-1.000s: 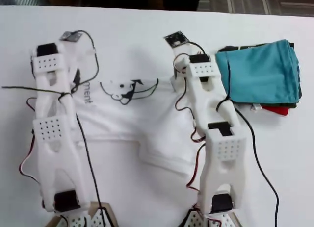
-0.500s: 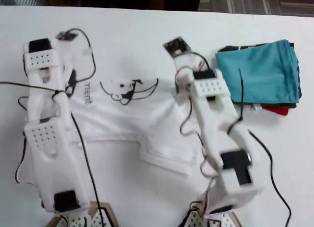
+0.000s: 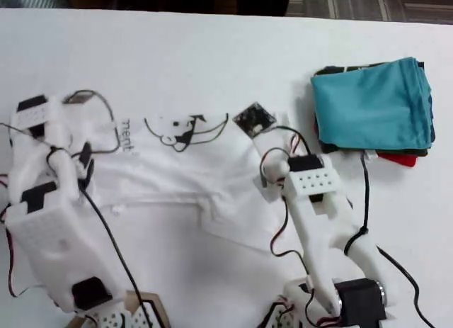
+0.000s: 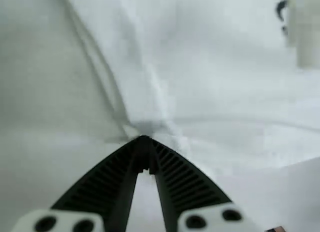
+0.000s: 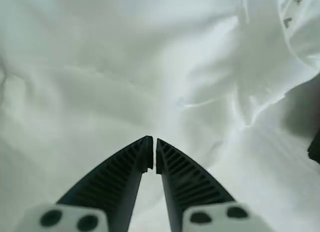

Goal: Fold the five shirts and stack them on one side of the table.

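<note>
A white shirt (image 3: 177, 176) with a black graphic (image 3: 185, 128) lies spread and partly folded in the middle of the white table. My left arm (image 3: 49, 222) stands over its left edge. The left gripper (image 4: 145, 142) is shut, its tips resting on a crease of the white cloth (image 4: 200, 91). My right arm (image 3: 318, 200) stands over the shirt's right part. The right gripper (image 5: 153, 140) is shut too, tips just above rumpled white fabric (image 5: 100, 66). A stack of folded shirts (image 3: 371, 105), teal on top, sits at the right side.
Dark and red shirts (image 3: 400, 159) peek out under the teal one. Arm cables (image 3: 120, 250) trail over the shirt's near part. Bare table (image 3: 198, 52) lies beyond the shirt, and the room's floor shows past the far edge.
Both arms have drawn back from the shirt's far edge toward the near side, the left one also swinging left. The shirt has hardly shifted.
</note>
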